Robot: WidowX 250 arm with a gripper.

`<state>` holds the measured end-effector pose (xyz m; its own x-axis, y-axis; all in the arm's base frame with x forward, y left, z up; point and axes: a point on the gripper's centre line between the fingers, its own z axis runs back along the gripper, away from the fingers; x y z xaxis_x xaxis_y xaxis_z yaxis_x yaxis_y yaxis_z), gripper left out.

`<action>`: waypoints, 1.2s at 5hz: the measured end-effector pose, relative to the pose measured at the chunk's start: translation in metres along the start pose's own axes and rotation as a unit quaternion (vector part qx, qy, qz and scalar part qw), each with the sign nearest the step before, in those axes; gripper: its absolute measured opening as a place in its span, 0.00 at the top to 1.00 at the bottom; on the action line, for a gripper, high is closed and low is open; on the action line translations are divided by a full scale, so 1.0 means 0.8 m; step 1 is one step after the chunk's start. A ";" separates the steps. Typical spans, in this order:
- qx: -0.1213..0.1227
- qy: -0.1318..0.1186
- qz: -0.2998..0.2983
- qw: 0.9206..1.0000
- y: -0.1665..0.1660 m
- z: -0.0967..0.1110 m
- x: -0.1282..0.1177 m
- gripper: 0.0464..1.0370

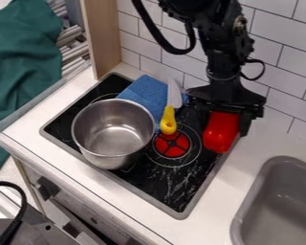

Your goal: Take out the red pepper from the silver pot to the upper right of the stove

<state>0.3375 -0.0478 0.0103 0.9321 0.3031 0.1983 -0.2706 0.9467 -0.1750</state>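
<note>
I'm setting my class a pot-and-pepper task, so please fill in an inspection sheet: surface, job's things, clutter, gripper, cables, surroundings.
Surface: black stovetop set in a white counter; pale scuffs towards its front right.
Job's things: silver pot upright on the left, nothing seen inside; red pepper at the stove's upper right.
Clutter: blue cloth behind the pot; yellow-handled knife beside it.
Gripper: at the pepper; whether it holds it, cannot tell.
Cables: black loop by the arm; another lower left.
Surroundings: tiled wall, grey sink, green fabric.
</note>
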 end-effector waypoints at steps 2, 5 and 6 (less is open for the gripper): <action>0.017 0.047 -0.035 0.998 0.001 -0.038 -0.001 0.14; -0.001 0.027 -0.051 0.998 -0.014 -0.002 -0.005 0.03; -0.024 -0.024 -0.062 0.998 -0.018 0.052 -0.010 0.03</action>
<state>0.3242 -0.0591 0.0513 0.9446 0.1907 0.2671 -0.1418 0.9711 -0.1921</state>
